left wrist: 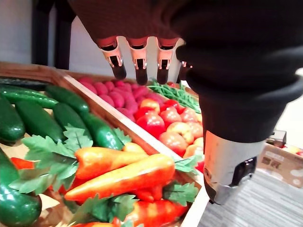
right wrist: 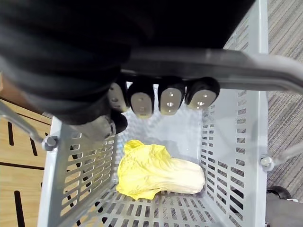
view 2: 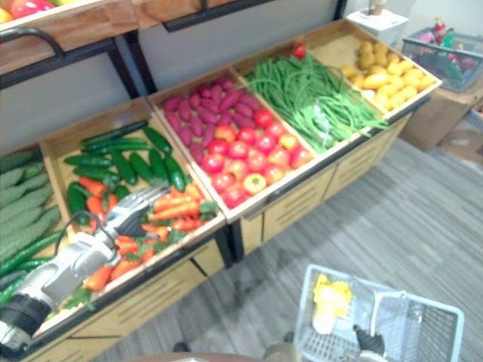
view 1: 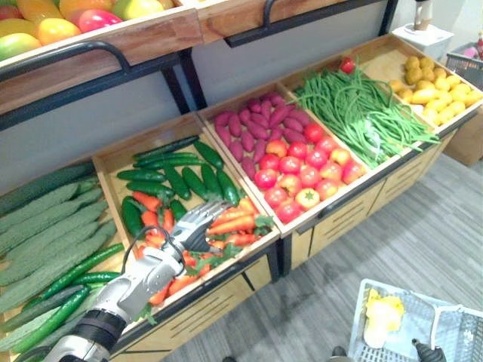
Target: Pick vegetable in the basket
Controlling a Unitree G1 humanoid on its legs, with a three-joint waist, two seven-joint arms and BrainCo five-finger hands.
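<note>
**Inspector:** Left hand (view 1: pixel 198 225), state of the fingers (left wrist: pixel 138 61)?

**Assessor:** Straight, side by side with narrow gaps, closed on nothing. They hang above the carrots (left wrist: pixel 123 177). Contact with the carrots cannot be confirmed.

**Inspector:** What lies around that hand?

**Assessor:** The carrots, with green leafy tops, fill the near half of a wooden compartment (view 1: pixel 108 162) of the produce stand. Cucumbers (view 1: pixel 181 181) fill the far half. The next compartment, toward the robot's right, holds tomatoes (view 1: pixel 302 170) in front and purple sweet potatoes (view 1: pixel 253 124) behind. Beyond that lie green beans (view 1: pixel 362 113).

**Inspector:** Right hand (right wrist: pixel 141 99)?

**Assessor:** Curled round the grey handle (right wrist: pixel 246 71) of the basket (right wrist: pixel 90 175), dark tips wrapped under the bar.

**Inspector:** Basket position and contents?

**Assessor:** A pale grey mesh basket, over the grey floor (view 1: pixel 423 234) in front of the stand, well apart from the carrots. One yellow cabbage (right wrist: pixel 158 176) lies on its side on the basket's bottom.
</note>
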